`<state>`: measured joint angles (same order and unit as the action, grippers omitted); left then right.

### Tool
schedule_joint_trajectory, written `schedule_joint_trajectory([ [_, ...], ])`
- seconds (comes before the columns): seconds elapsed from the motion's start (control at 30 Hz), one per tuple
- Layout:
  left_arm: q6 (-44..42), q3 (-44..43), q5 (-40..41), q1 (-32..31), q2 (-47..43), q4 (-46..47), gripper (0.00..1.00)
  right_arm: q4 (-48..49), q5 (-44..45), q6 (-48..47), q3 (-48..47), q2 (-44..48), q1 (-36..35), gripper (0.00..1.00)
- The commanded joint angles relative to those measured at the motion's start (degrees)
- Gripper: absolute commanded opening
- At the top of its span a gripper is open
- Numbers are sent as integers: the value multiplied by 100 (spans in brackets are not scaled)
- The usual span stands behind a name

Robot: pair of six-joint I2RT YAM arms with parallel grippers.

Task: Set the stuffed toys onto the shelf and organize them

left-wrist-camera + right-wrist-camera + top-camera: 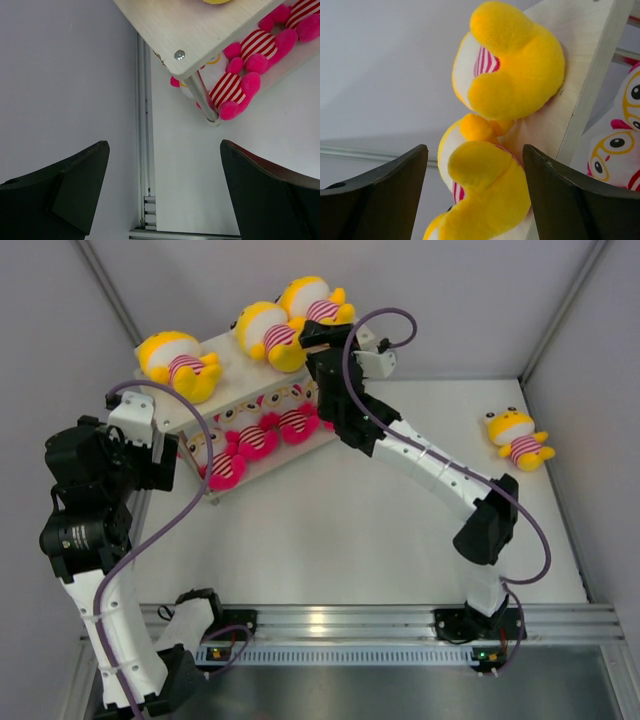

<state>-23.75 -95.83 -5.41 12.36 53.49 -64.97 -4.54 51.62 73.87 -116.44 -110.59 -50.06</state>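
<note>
Yellow fuzzy rounded stuffed toys [515, 65] on flat woodgrain shelf [580, 40].

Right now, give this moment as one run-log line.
top tier: three yellow toys | lower tier: pink toys | table: one yellow toy | right hand: open at top tier | left hand: open, empty
</note>
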Motion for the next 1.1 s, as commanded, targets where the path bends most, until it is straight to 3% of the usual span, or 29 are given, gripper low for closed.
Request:
schedule_joint_trajectory([
  [0.0,-42,-23,-83,-14,-32,-77,99,1687,-282,-1099,507,765,-82,76],
  [0.1,-25,-50,-223,-14,-50,-95,99,2296,-782,-2748,1262,1424,-56,80],
  [0.2,-77,-102,-741,-32,-58,-104,99,2178,-1527,-3517,2577,2598,154,82],
  [0.3,-104,-400,-1452,-32,46,-95,99,1747,-2773,-3397,3606,3366,917,82],
  [0.33,-43,-540,-1628,-32,178,-104,99,1389,-3058,-3396,3811,3794,1468,81],
  [0.47,343,-1455,-2183,-32,626,246,99,167,-3658,-4238,4305,4369,2693,87],
  [0.57,923,-1588,-2228,-32,872,1081,99,-729,-4114,-4758,4446,4327,3782,92],
  [0.6,1177,-1579,-2228,-41,960,1248,99,-881,-4629,-4837,4481,4161,4133,92],
  [0.63,1275,-1570,-2271,-32,1152,1511,99,-1004,-4886,-4838,4499,4046,4858,92],
  [0.73,1531,-1605,-2491,-41,1574,1785,99,-1243,-5609,-4776,4543,3501,6161,93],
  [0.83,1601,-1640,-2518,-32,1961,2049,99,-1173,-5715,-4715,4657,3105,6937,93],
  [1.07,1268,-1851,-2527,-208,2569,2208,91,-734,-5250,-4680,5105,2727,7642,93],
])
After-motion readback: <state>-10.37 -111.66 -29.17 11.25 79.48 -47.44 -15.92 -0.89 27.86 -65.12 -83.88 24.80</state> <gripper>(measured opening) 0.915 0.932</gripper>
